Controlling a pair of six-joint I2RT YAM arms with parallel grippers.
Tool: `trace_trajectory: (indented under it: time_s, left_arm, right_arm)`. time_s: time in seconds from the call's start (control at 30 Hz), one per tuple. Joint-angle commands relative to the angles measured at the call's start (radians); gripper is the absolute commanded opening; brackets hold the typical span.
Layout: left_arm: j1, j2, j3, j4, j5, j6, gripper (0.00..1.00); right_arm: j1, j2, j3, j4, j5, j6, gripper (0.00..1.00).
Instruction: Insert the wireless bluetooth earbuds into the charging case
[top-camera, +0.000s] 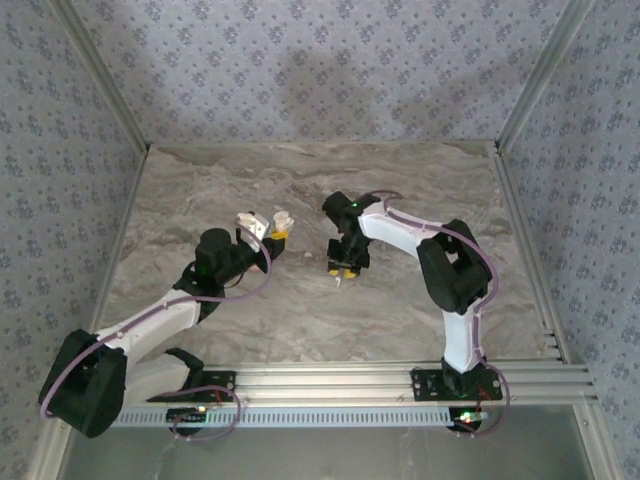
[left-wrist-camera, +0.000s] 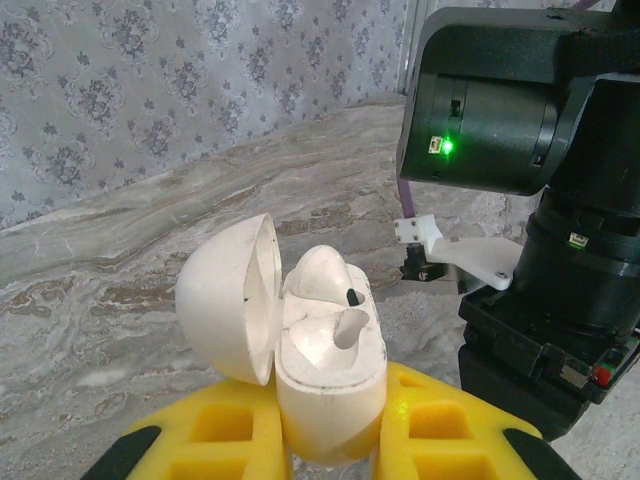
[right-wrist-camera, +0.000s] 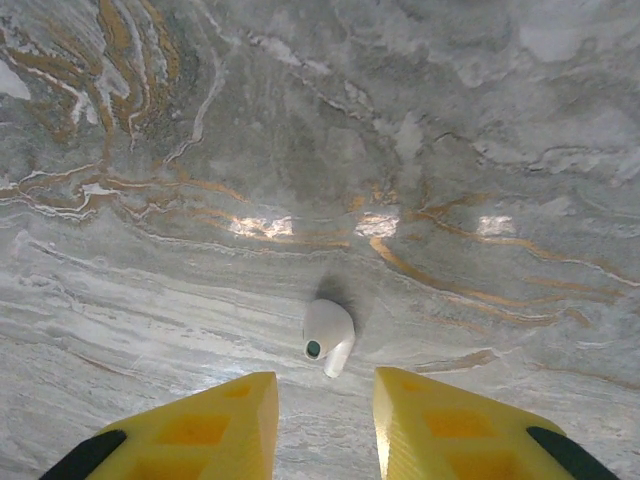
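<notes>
L gripper (left-wrist-camera: 330, 420) pinches open charging case (left-wrist-camera: 330, 365), 1st earbud (left-wrist-camera: 322, 272) prob. seated; R gripper (right-wrist-camera: 325, 395) spread over 2nd earbud (right-wrist-camera: 328, 335), unpicked.

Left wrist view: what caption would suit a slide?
Open white case gripped in the left end effector, right arm close beside it.

Grey marble-look table (top-camera: 250, 310), veined in tan and gold, glossy enough to throw back pale glints. Bordered along the near edge by ribbed aluminium rails (top-camera: 350, 380). Lying directly on the stone, somewhat right of centre: one small white earbud (right-wrist-camera: 328, 337), on its side, dark tip showing, faint shadow behind.
</notes>
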Motion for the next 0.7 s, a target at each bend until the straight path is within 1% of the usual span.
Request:
trace_trajectory:
  time_s: [0.0, 0.67]
  left_arm:
    - [0.006, -0.02, 0.0, 0.011, 0.021, 0.003, 0.14]
    - [0.008, -0.025, -0.002, 0.006, 0.015, 0.003, 0.14]
  right_arm:
    - [0.006, 0.03, 0.024, -0.016, -0.011, 0.009, 0.32]
    - [0.013, 0.089, 0.026, 0.029, -0.022, -0.005, 0.27]
